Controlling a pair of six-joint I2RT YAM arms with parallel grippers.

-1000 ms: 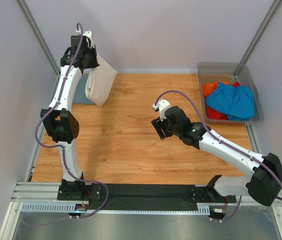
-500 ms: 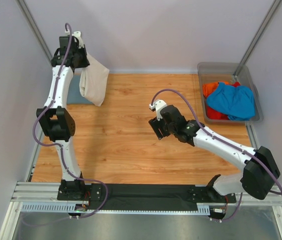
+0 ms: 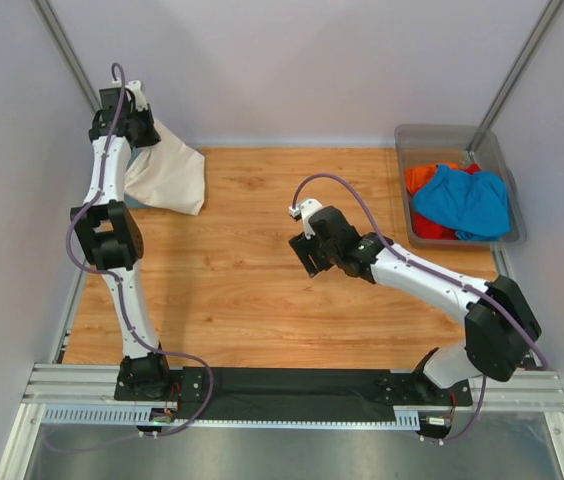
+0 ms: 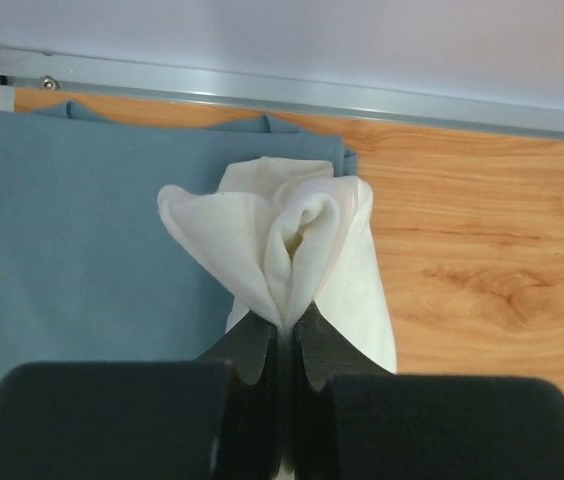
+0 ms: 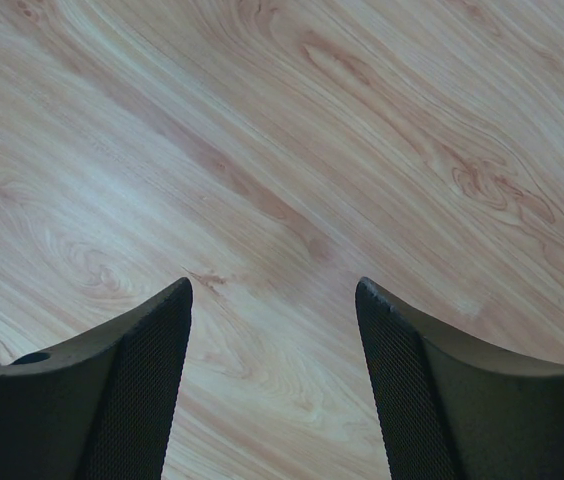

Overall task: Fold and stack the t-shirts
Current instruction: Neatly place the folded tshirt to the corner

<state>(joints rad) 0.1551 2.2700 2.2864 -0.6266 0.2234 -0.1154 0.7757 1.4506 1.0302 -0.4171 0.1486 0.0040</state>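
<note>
My left gripper (image 3: 140, 122) is up at the far left corner, shut on a bunched fold of the cream-white t-shirt (image 3: 169, 180). The cloth hangs from it down to the wood. In the left wrist view the jaws (image 4: 287, 325) pinch the cream shirt (image 4: 302, 240) over a flat grey-blue t-shirt (image 4: 92, 240) lying in the corner. My right gripper (image 3: 307, 258) hovers over the middle of the table, open, with only bare wood between its fingers (image 5: 272, 285). A bright blue t-shirt (image 3: 462, 200) and an orange-red one (image 3: 420, 178) lie crumpled in the bin.
The clear grey plastic bin (image 3: 502, 150) stands at the far right edge of the table. Grey walls and slanted metal posts close off the back and sides. A metal rail (image 4: 262, 90) runs along the table's far edge.
My left arm has swung left and back toward the corner, carrying the cream shirt, which now spreads lower over the wood. My right gripper has drifted a little left.
</note>
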